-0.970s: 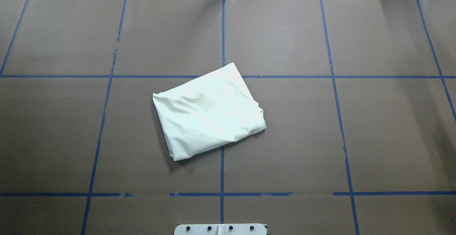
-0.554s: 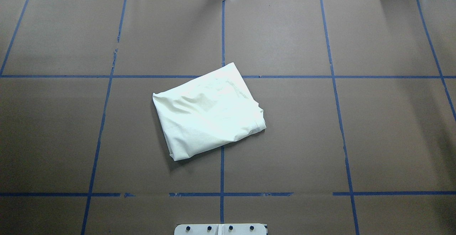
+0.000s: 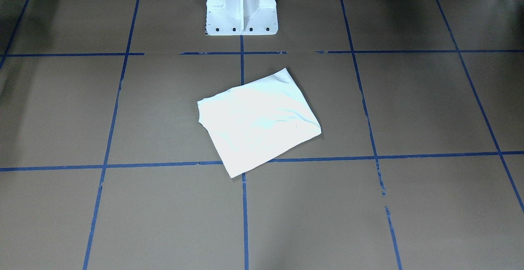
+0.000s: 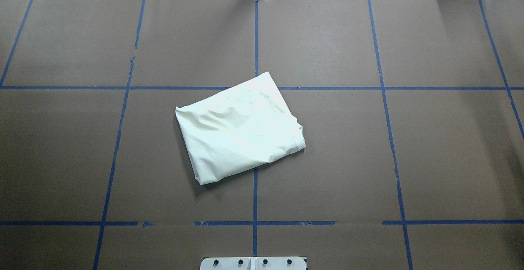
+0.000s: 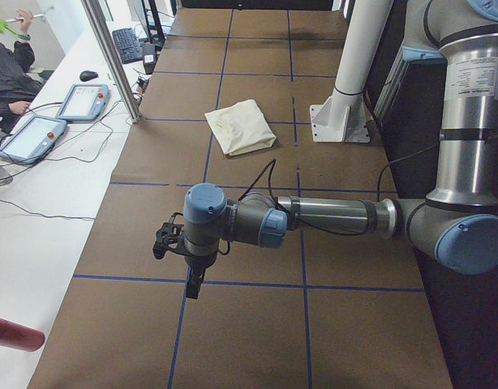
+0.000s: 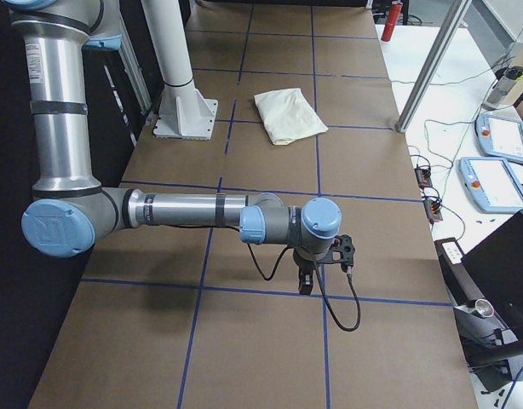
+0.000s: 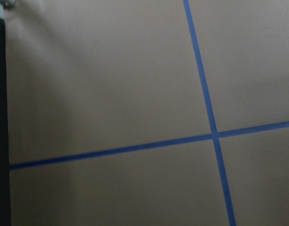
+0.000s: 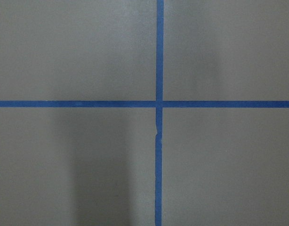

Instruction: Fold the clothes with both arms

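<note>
The clothes are one cream-white shirt (image 4: 239,129), folded into a tilted rectangular packet near the middle of the brown table (image 4: 368,159), plain side up, no print showing. It also lies in the front-facing view (image 3: 258,120), the left side view (image 5: 241,126) and the right side view (image 6: 289,115). Both arms hover far from it at the table's ends. The left gripper (image 5: 192,284) and the right gripper (image 6: 304,285) point down over blue tape lines; I cannot tell whether either is open or shut. The wrist views show only bare table and tape.
The white pedestal base (image 3: 241,8) stands at the robot's edge. Blue tape lines (image 4: 255,204) grid the table. Beside the far edge is a white bench with teach pendants (image 5: 30,134), cables, a metal post (image 5: 111,61), a red cylinder (image 5: 14,332) and a seated person (image 5: 10,69).
</note>
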You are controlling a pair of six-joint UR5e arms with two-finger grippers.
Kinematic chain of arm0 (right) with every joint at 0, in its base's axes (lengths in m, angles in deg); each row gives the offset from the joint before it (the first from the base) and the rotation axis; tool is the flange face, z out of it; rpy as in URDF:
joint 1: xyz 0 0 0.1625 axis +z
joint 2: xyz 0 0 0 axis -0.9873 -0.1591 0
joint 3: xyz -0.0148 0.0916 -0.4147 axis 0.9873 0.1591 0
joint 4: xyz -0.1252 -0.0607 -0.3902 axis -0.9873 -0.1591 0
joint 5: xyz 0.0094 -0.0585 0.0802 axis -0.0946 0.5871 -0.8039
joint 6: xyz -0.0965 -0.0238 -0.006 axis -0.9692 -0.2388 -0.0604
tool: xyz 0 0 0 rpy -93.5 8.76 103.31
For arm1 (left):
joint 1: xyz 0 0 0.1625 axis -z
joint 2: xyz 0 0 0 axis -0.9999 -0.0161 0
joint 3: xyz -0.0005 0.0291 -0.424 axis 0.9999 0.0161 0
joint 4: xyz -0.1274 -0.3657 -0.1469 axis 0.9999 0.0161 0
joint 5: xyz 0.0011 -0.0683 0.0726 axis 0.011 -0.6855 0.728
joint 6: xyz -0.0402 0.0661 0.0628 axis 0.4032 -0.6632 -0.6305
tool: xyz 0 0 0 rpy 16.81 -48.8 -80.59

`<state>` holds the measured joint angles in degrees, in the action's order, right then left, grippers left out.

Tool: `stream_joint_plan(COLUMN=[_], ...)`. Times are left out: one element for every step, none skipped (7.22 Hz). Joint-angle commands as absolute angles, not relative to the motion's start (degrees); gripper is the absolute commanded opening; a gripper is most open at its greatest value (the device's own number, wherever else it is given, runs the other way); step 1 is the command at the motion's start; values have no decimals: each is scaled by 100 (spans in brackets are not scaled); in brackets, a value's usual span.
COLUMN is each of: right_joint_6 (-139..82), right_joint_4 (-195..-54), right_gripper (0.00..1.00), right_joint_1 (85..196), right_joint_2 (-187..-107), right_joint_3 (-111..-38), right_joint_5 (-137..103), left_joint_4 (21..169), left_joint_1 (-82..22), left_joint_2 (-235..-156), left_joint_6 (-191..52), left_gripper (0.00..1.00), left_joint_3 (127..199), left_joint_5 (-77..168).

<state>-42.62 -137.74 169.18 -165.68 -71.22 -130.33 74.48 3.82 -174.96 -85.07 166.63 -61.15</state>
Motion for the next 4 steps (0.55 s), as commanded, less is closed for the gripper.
stream_joint_plan(right_joint_6=[-4293,-4284,-4258,-4206], right_joint_4=[-13774,-13774,-13556,-13302], right_gripper=[100,100,100,100], right_joint_1=[16935,16944,16996,17066], right_joint_2=[-16607,-16651,-16703,-16765], right_joint_3=[-7109,-7135,-7118,-7127], right_joint_5=[-13023,-13014,-13005,-13022], left_joint_4=[7224,7232,7250,7259], left_joint_1=[321,321,321,321], left_joint_2=[-17484,-17484,-17484,-17475], left_joint_6=[-8498,-8498,-8507,-8507], left_gripper=[100,100,100,100], left_joint_3=[16773,16782,16782,16773], left_joint_5=[-6125,-6125,-6125,-6125])
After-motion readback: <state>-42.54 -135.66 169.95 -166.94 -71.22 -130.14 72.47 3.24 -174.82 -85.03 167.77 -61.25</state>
